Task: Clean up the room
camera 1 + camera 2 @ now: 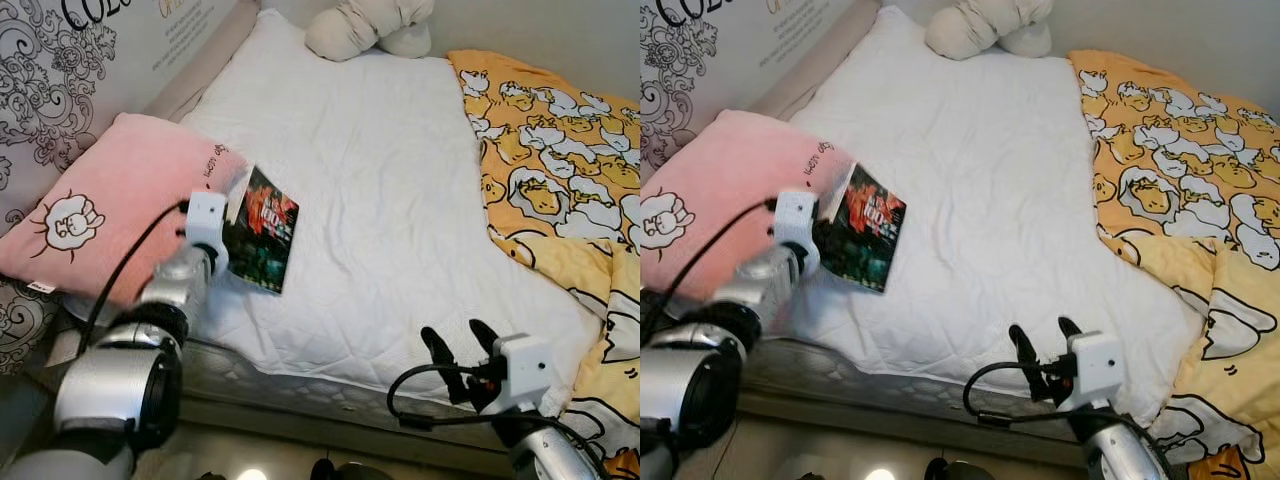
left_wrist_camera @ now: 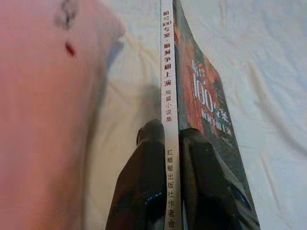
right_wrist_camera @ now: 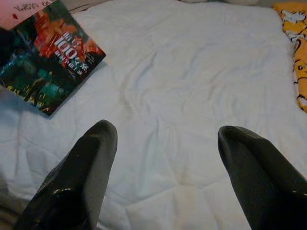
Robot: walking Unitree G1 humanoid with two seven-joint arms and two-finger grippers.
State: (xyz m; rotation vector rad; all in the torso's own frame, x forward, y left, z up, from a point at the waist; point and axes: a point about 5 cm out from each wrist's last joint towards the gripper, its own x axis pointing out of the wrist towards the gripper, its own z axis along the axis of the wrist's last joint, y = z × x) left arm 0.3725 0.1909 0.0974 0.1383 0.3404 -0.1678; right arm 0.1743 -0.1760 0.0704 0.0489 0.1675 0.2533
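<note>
— Gripping the spine, are we? How does our left gripper (image 2: 171, 191) sit on the paperback book (image 1: 262, 232)?

— Clamped on it. Our wrist camera shows one black finger on each side of the white spine (image 2: 166, 72), which runs straight away from the claw, so the book's long axis lines up with the fingers. The dark cover with the white lettering tilts toward the open sheet; the other side faces the pink pillow (image 1: 110, 205).

— And where does the book lie on the bed?

— Near the left edge of the white mattress (image 1: 400, 200), just beside the pillow, its lower end toward the mattress's near edge and its top pointing up toward the headboard end, slightly off to the right.

— What about our right gripper (image 1: 461, 352)?

— Fingers spread apart, holding nothing, hovering over the near edge toward the right corner, well apart from the book. The left arm is plainly the one that matters.

— Anything else further out?

— A yellow duvet with duck prints (image 1: 550, 160) along the right edge, and a cream plush toy (image 1: 365, 25) at the far end. We judge that lifting straight up along that spine should clear the pillow.
</note>
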